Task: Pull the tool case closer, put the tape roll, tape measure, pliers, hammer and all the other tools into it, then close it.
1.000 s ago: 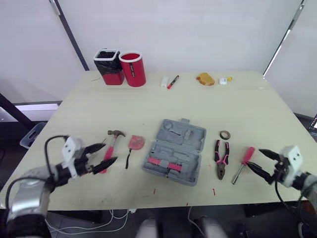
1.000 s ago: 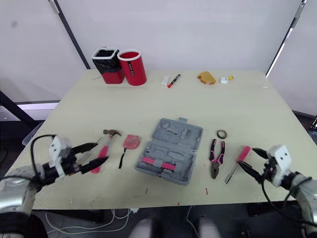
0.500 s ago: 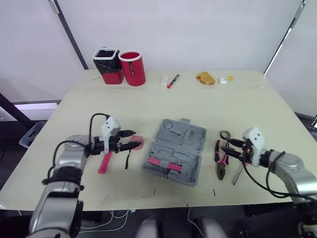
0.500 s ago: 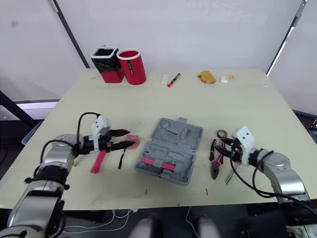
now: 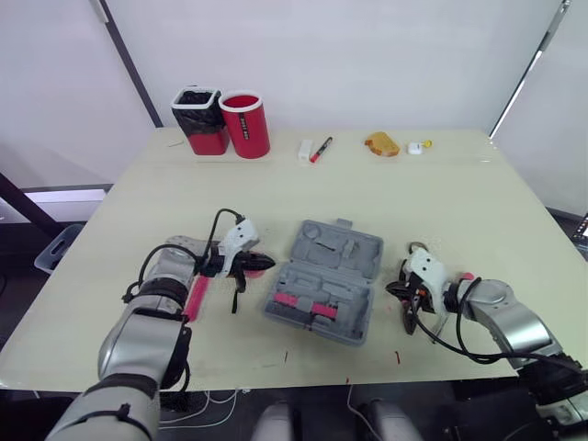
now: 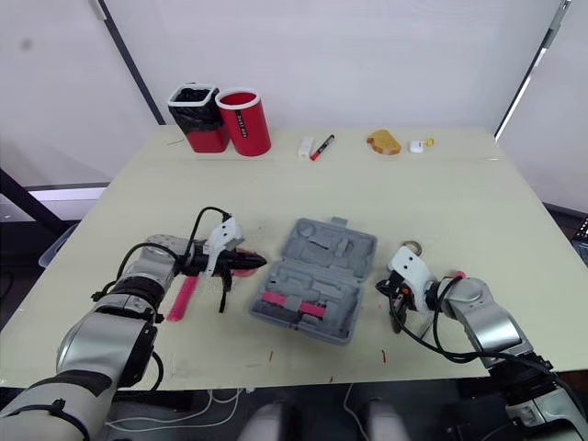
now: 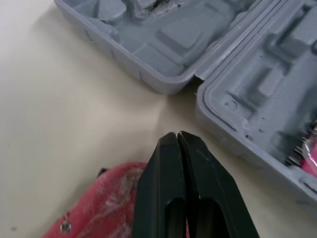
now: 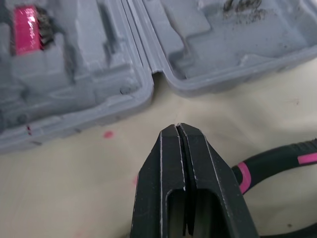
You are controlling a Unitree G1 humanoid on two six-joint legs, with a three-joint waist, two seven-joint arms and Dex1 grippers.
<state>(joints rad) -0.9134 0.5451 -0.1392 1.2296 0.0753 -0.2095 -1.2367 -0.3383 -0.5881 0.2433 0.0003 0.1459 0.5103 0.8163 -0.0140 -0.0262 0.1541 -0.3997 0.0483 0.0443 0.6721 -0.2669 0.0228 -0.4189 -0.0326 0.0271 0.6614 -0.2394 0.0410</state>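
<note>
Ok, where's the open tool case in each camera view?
Left eye view: tool case, mid-table, near the front edge.
Right eye view: tool case, same spot.
Left wrist view: just ahead of the left gripper.
Right wrist view: just ahead of the right gripper.
Shared landmark: its hinge seam.

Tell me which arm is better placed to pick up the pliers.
Right. The right tool, shut, hovers just above the pliers; the left tool sits left of the tool case, over the tape measure.
</note>
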